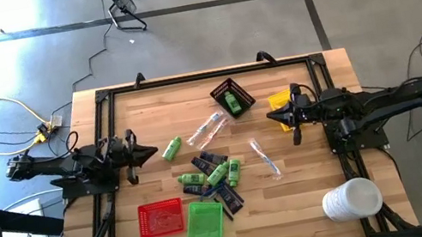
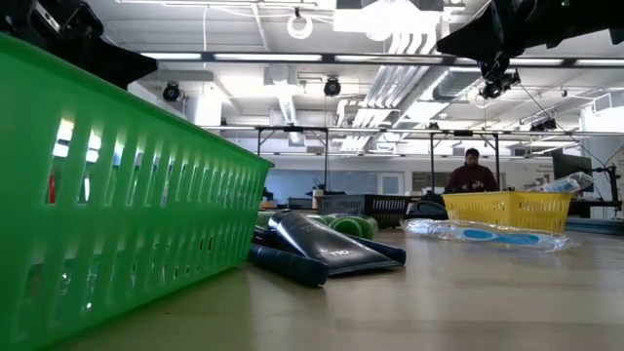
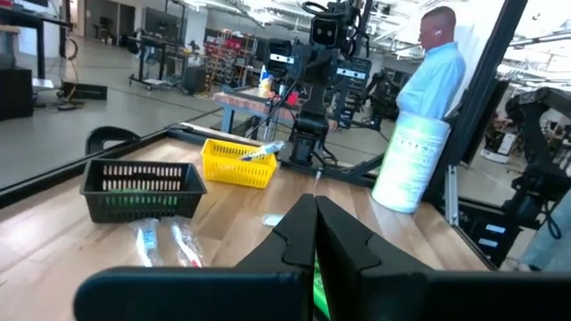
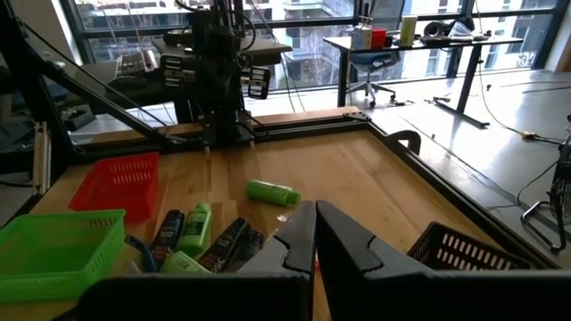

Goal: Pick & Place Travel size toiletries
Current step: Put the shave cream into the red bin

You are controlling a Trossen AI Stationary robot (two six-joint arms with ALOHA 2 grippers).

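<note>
High view: green bottle [image 1: 232, 102] inside black tray [image 1: 243, 93]
Left wrist view: black tray's contents hidden
Left gripper [image 1: 151, 153], right gripper [image 1: 275, 114]: both closed, empty

Toiletries [image 1: 211, 178] mostly heaped mid-table: green bottles, dark flat packets. One green bottle [image 1: 171, 149] lies apart near my left tool; clear-wrapped sticks [image 1: 265, 158], possibly toothbrushes, lie beside.

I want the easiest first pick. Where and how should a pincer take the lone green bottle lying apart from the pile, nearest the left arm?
Grip the lone green bottle across its middle, coming straight down from above. It lies flat on the table with bare wood all around it, clear of the pile, so the fingers should fit on either side of its narrow body. The shut left pincer is closest.
</note>
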